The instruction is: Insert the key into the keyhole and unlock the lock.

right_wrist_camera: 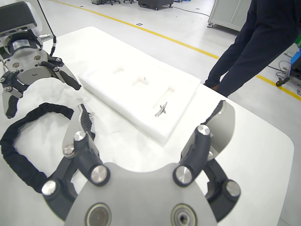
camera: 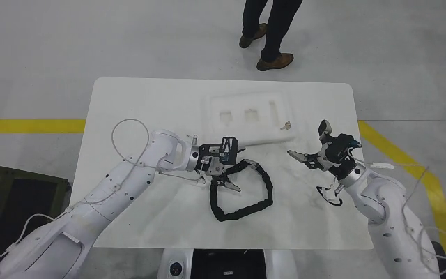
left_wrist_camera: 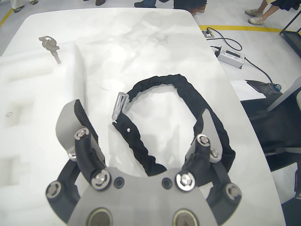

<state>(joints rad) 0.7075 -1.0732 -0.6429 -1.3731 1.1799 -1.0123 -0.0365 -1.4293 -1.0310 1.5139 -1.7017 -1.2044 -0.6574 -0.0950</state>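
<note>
Key [camera: 284,126] rests on foam [camera: 212,118], right of centre; both jaws released. Thin key may slip when pinched; loose lock [camera: 268,187] could shift

No text, number or sign is legible to me from my station. Print is present in two places, both too fine to make out: a small label [right_wrist_camera: 22,45] on the body of the left hand [right_wrist_camera: 42,99], and a strip [left_wrist_camera: 231,54] on the grey power adapter [left_wrist_camera: 229,59] lying on the floor [left_wrist_camera: 258,45] beside the bench [left_wrist_camera: 141,36].
</note>
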